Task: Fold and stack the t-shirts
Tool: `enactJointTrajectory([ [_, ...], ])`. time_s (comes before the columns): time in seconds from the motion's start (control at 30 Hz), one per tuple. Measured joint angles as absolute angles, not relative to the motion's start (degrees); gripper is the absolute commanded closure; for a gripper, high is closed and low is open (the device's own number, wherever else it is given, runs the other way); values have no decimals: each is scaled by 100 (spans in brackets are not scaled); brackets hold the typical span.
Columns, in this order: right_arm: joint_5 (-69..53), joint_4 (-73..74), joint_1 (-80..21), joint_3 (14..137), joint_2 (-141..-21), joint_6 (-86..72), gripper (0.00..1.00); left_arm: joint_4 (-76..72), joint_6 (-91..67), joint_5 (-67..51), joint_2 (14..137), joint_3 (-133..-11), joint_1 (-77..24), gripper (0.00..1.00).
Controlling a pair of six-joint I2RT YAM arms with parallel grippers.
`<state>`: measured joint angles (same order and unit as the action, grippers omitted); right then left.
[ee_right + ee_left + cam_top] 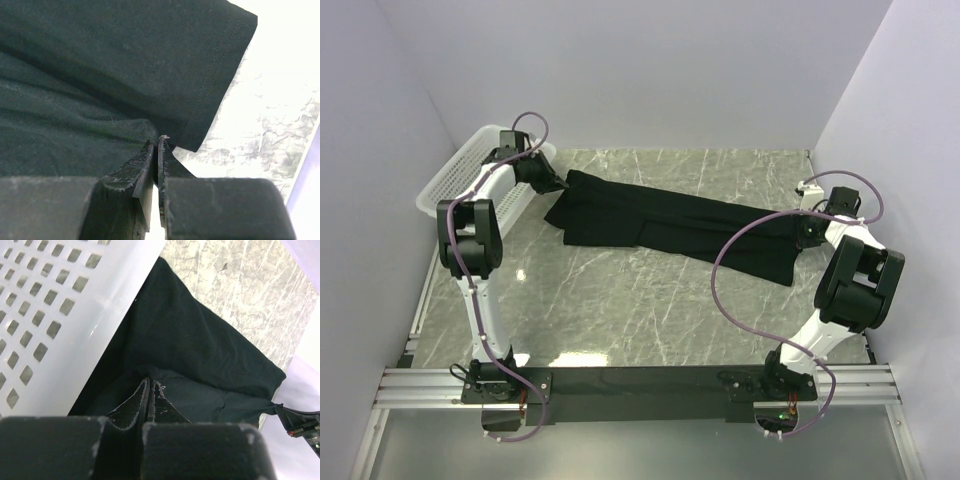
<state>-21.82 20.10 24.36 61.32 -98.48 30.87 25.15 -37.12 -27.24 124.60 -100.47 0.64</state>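
Note:
A black t-shirt (pixel 660 222) stretches in a long band across the marble table, from the basket at the left to the right arm. My left gripper (pixel 558 184) is shut on its left end; in the left wrist view the jaws (pixel 150 382) pinch the black cloth (pixel 200 350) beside the basket wall. At the right end, my right gripper (pixel 800 232) is shut on the shirt; the right wrist view has its jaws (pixel 156 142) closed on the fabric (pixel 100 75) near a hemmed sleeve edge (pixel 215 75).
A white plastic mesh basket (pixel 455 180) stands at the back left, near the shirt's left end, and its wall (pixel 60 305) fills the left of the left wrist view. Walls close in on three sides. Purple cables loop off both arms.

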Motion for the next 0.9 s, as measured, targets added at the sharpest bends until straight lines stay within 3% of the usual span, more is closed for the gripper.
enactJointTrajectory([
  [0.9,-2053,1894,2502,6064,-9782,2939,90,2515,-3710,-2401,12818,-10516,-187,99],
])
